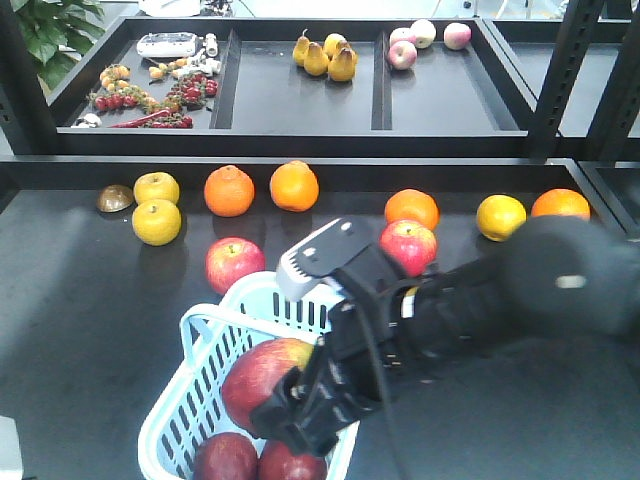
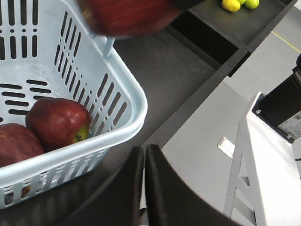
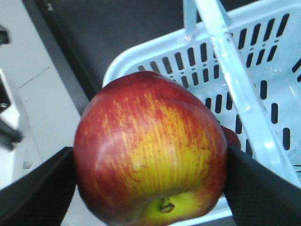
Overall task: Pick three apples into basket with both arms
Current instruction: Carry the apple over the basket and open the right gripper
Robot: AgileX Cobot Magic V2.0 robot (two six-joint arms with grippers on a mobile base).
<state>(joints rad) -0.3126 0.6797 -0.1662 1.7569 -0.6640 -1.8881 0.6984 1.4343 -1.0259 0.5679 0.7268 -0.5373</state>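
The pale blue basket [image 1: 196,405] stands at the table's front left. Two dark red apples [image 1: 225,458] [image 1: 290,466] lie inside it; the left wrist view shows them [image 2: 59,122] [image 2: 16,143] against the near wall [image 2: 120,101]. My right gripper [image 1: 300,405] [image 3: 150,188] is shut on a third apple [image 1: 262,378] [image 3: 150,150], red with yellow streaks and its stem end toward the camera, held above the basket's near rim [image 3: 141,61] beside the handle [image 3: 237,89]. My left gripper [image 2: 144,153] is shut and empty, just outside the basket's corner near the table edge.
Two brighter red apples [image 1: 235,263] [image 1: 408,246], oranges [image 1: 229,190] [image 1: 294,185] and yellow apples [image 1: 157,222] lie behind the basket. A raised shelf [image 1: 300,105] holds pears and other fruit. A white frame [image 2: 268,155] stands off the table's edge.
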